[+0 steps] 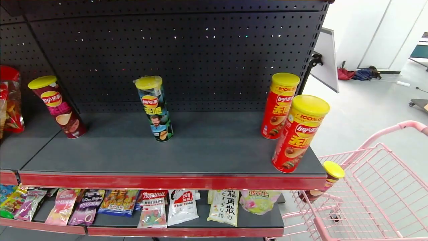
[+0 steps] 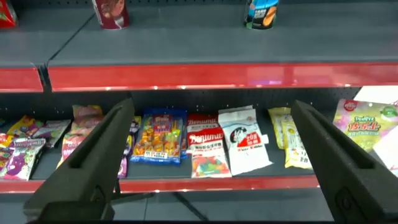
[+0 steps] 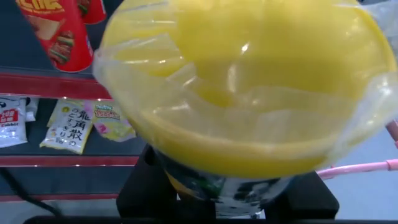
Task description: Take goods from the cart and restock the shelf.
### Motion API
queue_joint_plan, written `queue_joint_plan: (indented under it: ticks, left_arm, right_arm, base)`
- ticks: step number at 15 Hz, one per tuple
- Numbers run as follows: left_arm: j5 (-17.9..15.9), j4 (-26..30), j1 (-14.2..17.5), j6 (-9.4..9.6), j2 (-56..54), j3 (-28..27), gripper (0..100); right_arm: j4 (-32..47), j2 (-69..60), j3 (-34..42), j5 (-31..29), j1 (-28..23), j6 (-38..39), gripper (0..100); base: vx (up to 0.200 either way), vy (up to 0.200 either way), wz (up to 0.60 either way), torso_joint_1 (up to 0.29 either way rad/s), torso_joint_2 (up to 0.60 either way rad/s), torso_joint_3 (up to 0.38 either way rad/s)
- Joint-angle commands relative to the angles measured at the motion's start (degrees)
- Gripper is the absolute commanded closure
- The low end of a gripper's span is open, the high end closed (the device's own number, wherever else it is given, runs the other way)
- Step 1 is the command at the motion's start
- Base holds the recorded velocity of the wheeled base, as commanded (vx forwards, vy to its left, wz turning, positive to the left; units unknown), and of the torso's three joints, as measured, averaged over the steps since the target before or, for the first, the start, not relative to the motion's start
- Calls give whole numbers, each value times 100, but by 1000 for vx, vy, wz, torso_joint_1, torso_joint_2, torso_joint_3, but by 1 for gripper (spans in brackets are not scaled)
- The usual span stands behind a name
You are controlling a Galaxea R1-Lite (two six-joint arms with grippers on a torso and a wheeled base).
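Fingers: left gripper (image 2: 212,106) spread wide, empty, facing lower shelf (image 2: 155,185); right gripper (image 3: 227,190) clamped on yellow-lidded can (image 3: 249,93) by cart (image 1: 409,124).

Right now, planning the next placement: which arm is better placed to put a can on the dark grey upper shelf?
Right. The right gripper holds a yellow-lidded dark chip can by the pink wire cart, near the dark grey upper shelf. The left gripper is open and empty.

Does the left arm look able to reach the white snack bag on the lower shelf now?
Probably yes. The left gripper faces the lower shelf with its fingers open, and nothing stands between them and the white snack bag.
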Motion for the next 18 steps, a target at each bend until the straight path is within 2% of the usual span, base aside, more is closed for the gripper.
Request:
queue_joint_plan:
  ticks: [1,2,5,18]
  left_arm:
    - [9,-1,1,2,5,1,0]
    - [0,-1,1,2,5,1,0]
    - [0,-10,1,20,5,1,0]
    - [0,-10,1,20,5,1,0]
  right_arm:
    - [8,-951,448,74,38,-3,100]
    - [8,-1118,536,91,65,-12,100]
    - [61,-1900,905,109,91,-38,100]
    - [17,-2155,1177,118,91,-3,100]
  base:
    - [0,0,0,0,0,0]
    - [0,0,0,0,0,0]
    - [0,200,0,-5,2,-2]
    - [0,200,0,4,2,2]
